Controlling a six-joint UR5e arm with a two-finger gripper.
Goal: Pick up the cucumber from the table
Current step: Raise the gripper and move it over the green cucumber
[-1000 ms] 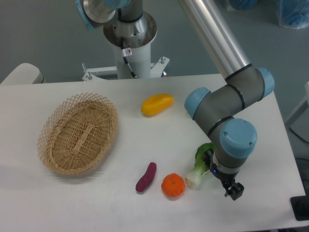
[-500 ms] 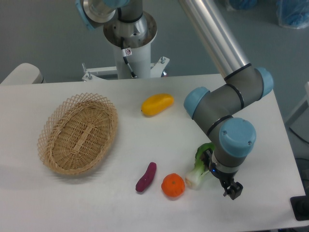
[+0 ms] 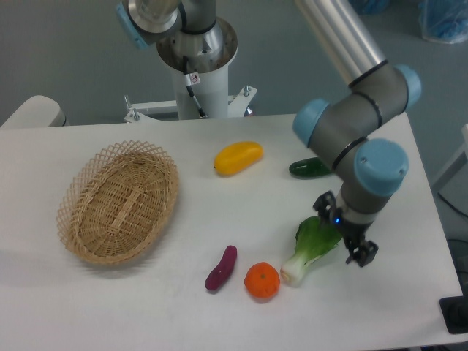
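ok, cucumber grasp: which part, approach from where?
Only the left end of the cucumber shows; the arm hides the rest. It lies flat on the table, so probably come from above, fingers across its thin width, near mid-length. The gripper sits off by the leafy vegetable.

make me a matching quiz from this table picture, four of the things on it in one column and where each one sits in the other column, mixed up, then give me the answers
Things
1. wicker basket
2. yellow fruit
3. cucumber
4. orange

Places
A. partly hidden behind the arm's blue joint
B. left side of the table
C. near the front edge, between the purple sweet potato and the leafy vegetable
D. just right of the basket's far end

Pairs: 1-B, 2-D, 3-A, 4-C
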